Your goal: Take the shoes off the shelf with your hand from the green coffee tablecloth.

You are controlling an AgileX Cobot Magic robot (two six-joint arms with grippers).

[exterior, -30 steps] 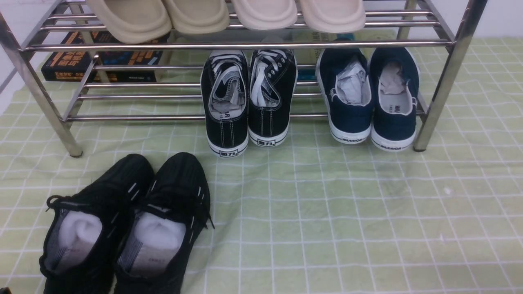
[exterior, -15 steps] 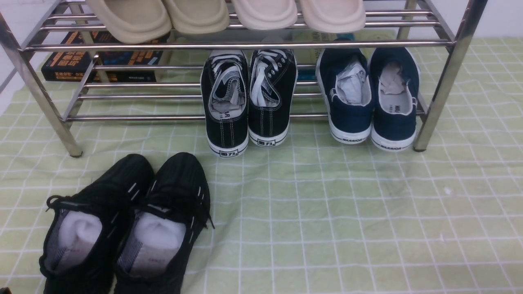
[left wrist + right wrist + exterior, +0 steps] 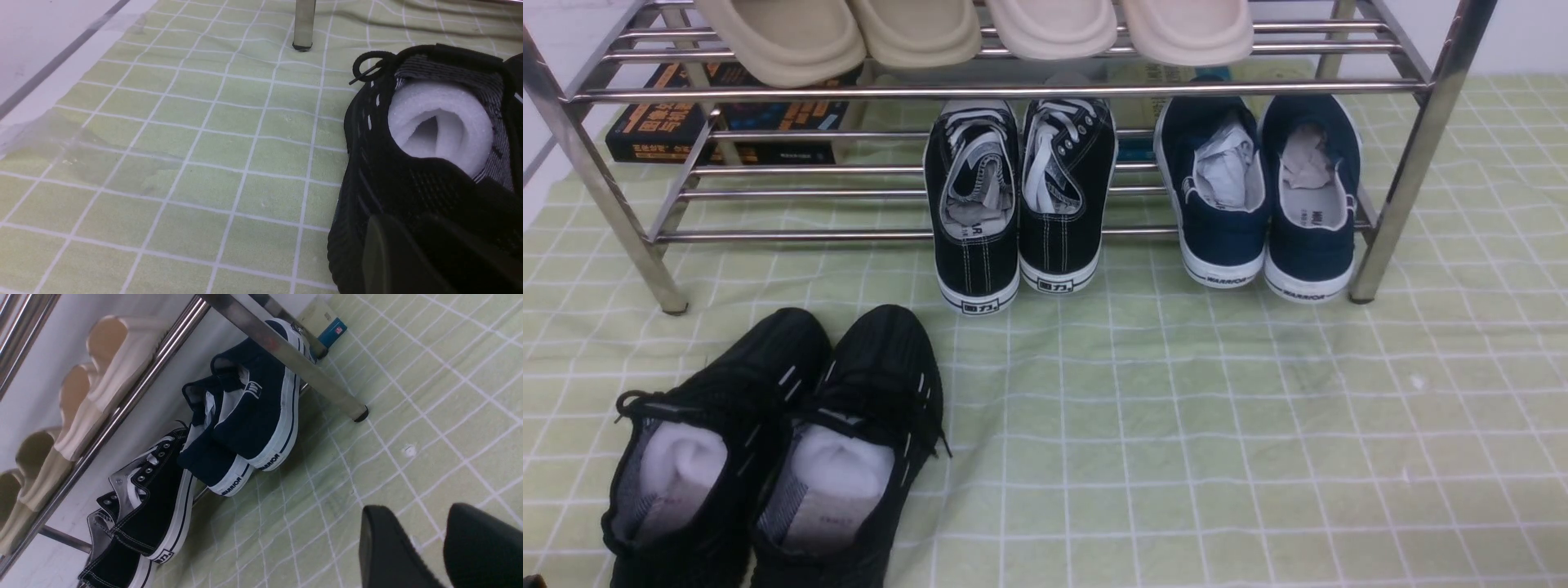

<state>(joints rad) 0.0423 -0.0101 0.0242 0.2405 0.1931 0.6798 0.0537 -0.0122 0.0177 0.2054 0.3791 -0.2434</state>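
Navy shoes (image 3: 1262,204): being carried on the lower bars of the shelf (image 3: 1013,88), at its right end, with the heels being presented outward, probably for a frontal grasp.
Right gripper (image 3: 421,512): being held low over the green tablecloth (image 3: 1217,425), jaws parted and empty, being aimed toward those heels.
Left gripper (image 3: 408,226): being held beside the black mesh sneakers (image 3: 768,449); whether it is closed cannot be told.
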